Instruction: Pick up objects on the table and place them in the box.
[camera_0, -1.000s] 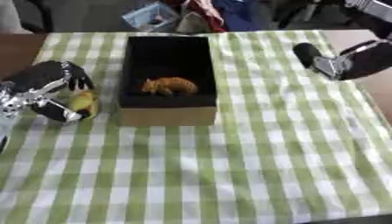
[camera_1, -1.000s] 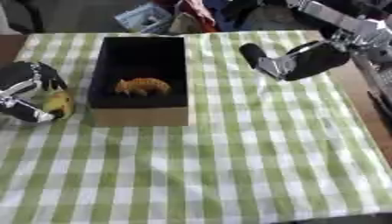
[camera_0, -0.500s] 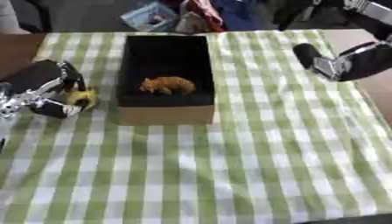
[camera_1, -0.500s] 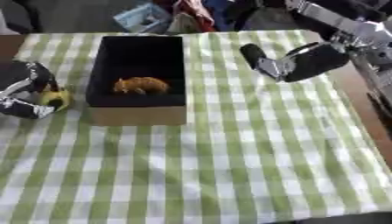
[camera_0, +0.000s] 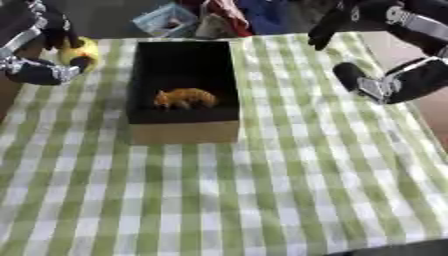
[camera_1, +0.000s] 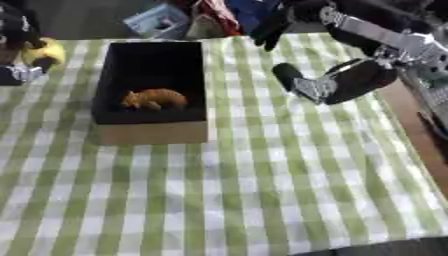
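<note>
While the right robot hand (camera_1: 328, 85) hangs relaxed, the left robot hand (camera_0: 39, 47) clasps a yellow object (camera_0: 79, 51) beside the box (camera_0: 182, 132).

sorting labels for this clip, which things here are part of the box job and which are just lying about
Part of the job:
- yellow object, held in the left hand
- black box
- orange toy animal, lying in the box

Just lying about:
- checked cloth
- clutter past the far edge
- right hand, idle

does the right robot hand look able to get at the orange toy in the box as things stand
Probably yes. The box is open on top, the orange toy lies alone inside, and the right robot hand hovers to its right over bare cloth with nothing between.
</note>
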